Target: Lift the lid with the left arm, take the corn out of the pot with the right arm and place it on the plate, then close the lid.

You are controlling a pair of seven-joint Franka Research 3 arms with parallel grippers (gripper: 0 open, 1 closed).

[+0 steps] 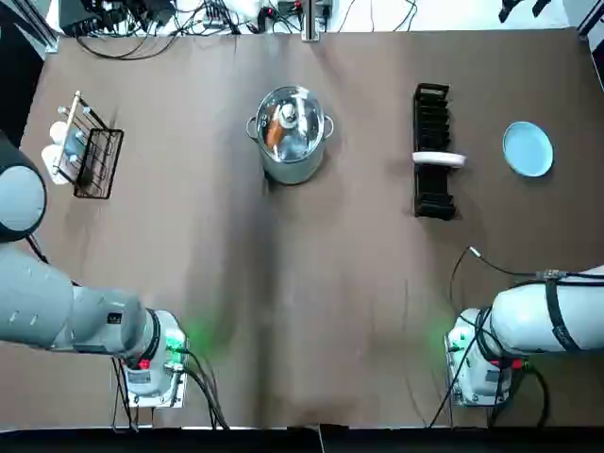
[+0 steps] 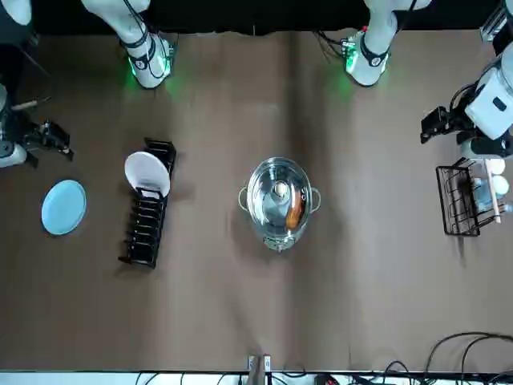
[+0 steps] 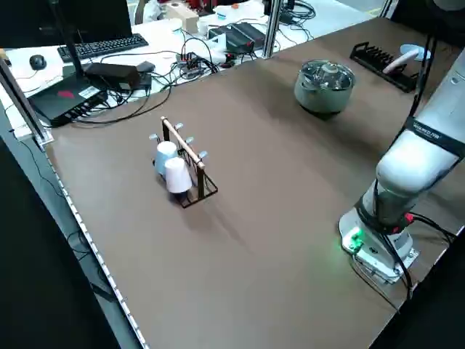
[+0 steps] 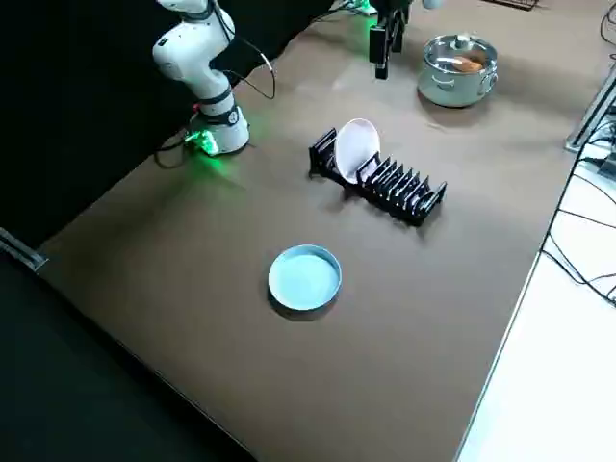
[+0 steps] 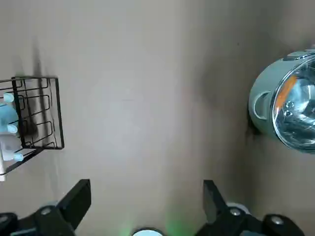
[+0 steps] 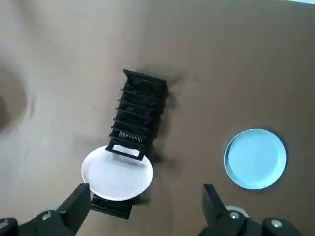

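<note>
A steel pot (image 1: 291, 156) stands at the middle of the table's far half with its glass lid (image 1: 293, 121) on. Through the lid the orange corn (image 1: 272, 130) shows inside, seen too from the front (image 2: 294, 210). The light blue plate (image 1: 528, 148) lies flat at the far right. My left gripper (image 5: 146, 184) hovers open and high over the table's left side, well short of the pot (image 5: 288, 105). My right gripper (image 6: 145, 188) hangs open and high over the right side, with the blue plate (image 6: 255, 158) below it. Neither holds anything.
A black dish rack (image 1: 433, 160) holding one white plate (image 1: 438, 159) stands between the pot and the blue plate. A wire rack (image 1: 90, 151) with cups sits at the far left. Cables run along the far edge.
</note>
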